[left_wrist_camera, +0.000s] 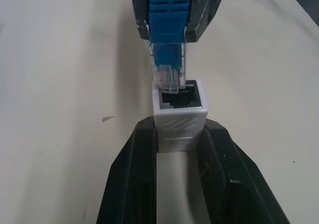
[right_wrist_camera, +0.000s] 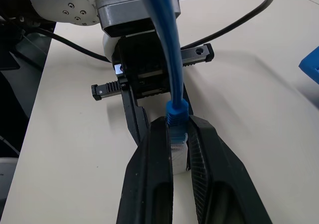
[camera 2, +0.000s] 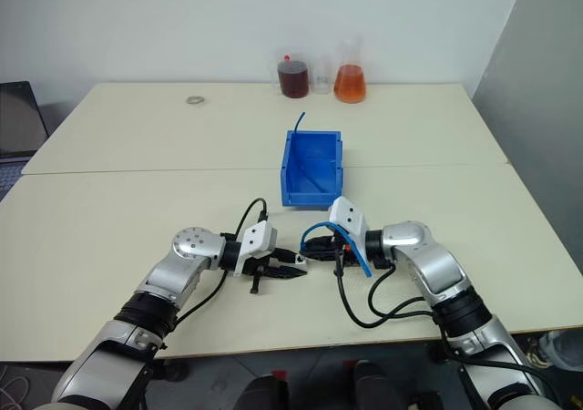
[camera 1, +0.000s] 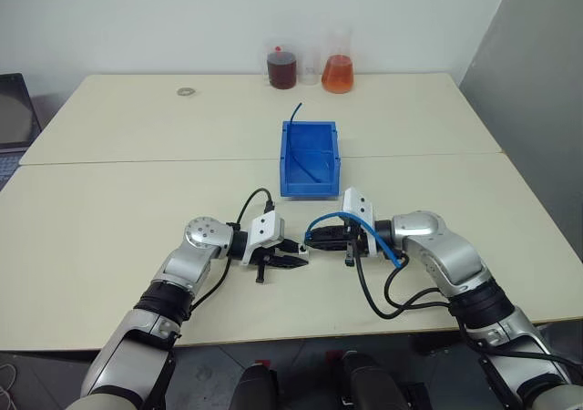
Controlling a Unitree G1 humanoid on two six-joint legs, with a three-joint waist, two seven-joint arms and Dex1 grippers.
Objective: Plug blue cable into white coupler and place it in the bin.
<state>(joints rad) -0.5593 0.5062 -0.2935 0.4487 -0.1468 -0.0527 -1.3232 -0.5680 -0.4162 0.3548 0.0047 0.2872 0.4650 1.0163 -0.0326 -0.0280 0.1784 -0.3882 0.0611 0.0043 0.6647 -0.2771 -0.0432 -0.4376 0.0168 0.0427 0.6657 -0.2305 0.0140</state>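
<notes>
With the left gripper [left_wrist_camera: 180, 149] clenched on the coupler [left_wrist_camera: 179, 112] and the right gripper [right_wrist_camera: 178, 147] on the cable [right_wrist_camera: 167, 45], the plug sits just at the socket mouth, unseated; binning [camera 1: 310, 159] remains.

The two head views look forward and down from above the arms, taking in the whole pale cream rectangular table [camera 1: 109, 137] as far as the white wall, with the bright blue rectangular plastic bin [camera 1: 310, 159] mid-table and glass flasks of dark and orange liquid [camera 2: 350, 80] at the far edge; both share this scene, slightly offset sideways. The left wrist view sits very near, facing right along the left gripper [left_wrist_camera: 180, 139] onto the small white rectangular plastic coupler [left_wrist_camera: 180, 115]. The right wrist view faces left along the right gripper [right_wrist_camera: 179, 134], equally near. Both wrist views share the clear plug of the thin light-blue cable [right_wrist_camera: 172, 55].
</notes>
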